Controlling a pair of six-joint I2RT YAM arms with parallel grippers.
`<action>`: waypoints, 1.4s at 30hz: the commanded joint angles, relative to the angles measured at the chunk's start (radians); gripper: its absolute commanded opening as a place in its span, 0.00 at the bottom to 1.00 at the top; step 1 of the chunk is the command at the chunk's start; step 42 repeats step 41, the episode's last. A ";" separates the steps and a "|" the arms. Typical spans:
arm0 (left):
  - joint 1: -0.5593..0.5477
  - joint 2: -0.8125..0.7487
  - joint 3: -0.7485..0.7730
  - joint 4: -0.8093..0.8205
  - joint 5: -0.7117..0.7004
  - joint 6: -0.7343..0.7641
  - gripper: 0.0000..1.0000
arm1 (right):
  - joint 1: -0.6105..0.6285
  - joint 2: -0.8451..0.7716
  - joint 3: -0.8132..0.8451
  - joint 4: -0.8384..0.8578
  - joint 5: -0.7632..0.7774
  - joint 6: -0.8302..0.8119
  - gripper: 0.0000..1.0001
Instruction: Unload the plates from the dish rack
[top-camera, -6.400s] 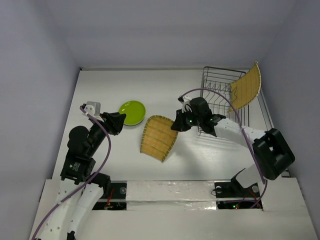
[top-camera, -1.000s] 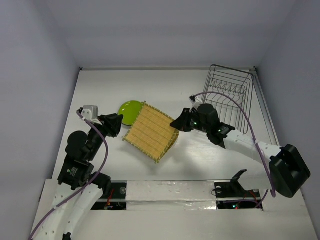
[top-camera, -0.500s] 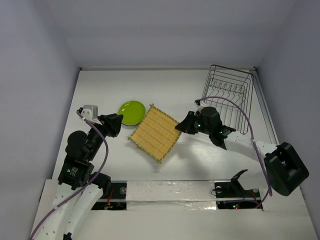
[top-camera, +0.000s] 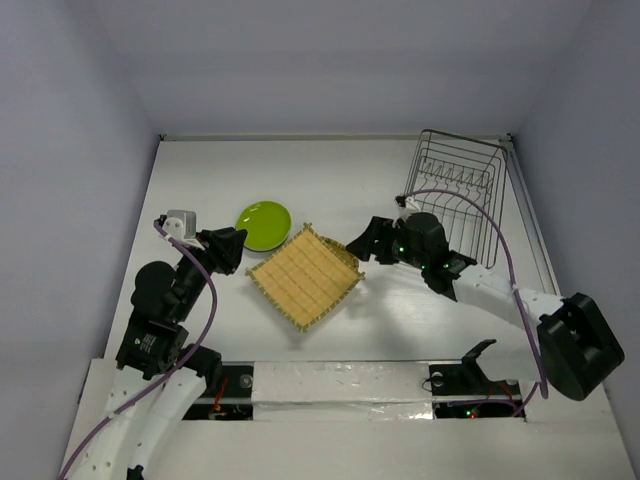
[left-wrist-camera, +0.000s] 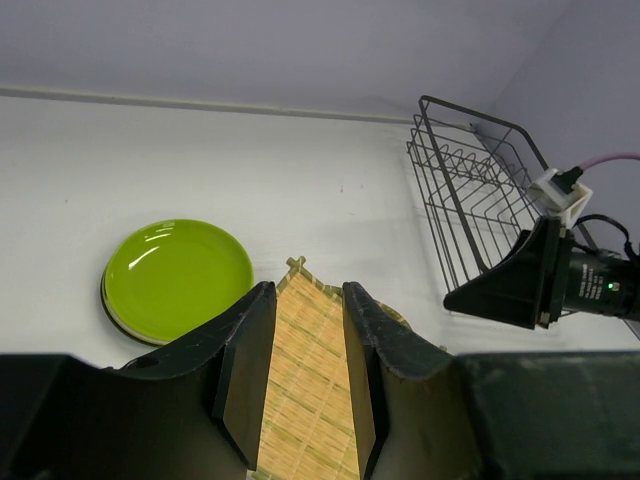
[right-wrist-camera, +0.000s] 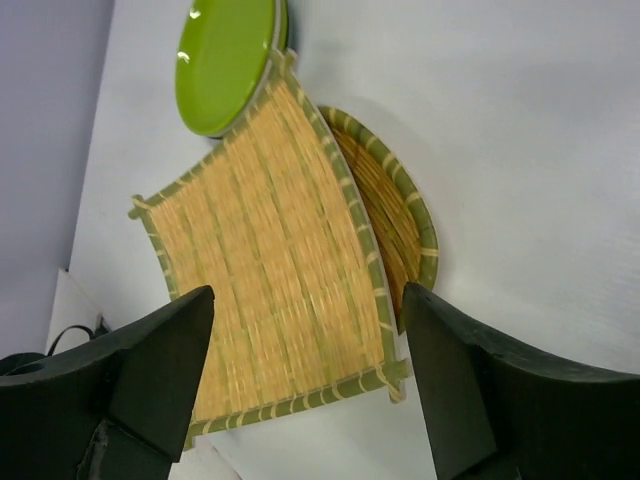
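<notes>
Two straw plates lie stacked just beside the green plate, well apart from the rack. The right gripper hangs wide and empty near them. The left gripper is slightly parted, also empty.

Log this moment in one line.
right gripper open by stacked woven plates | left gripper open, holding nothing | dish rack no plates visible | green plate beside the stack

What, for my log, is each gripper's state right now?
Left gripper: open, holding nothing.
Right gripper: open, holding nothing.
</notes>
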 joint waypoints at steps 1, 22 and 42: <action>0.006 0.003 0.045 0.041 0.017 0.007 0.30 | -0.005 -0.072 0.045 0.019 0.031 -0.049 0.82; 0.006 -0.019 0.062 0.057 0.058 0.001 0.65 | 0.024 -0.791 0.146 -0.150 0.269 -0.250 0.67; 0.006 0.038 0.148 0.152 0.011 -0.057 0.81 | 0.024 -0.980 0.121 -0.254 0.508 -0.301 0.99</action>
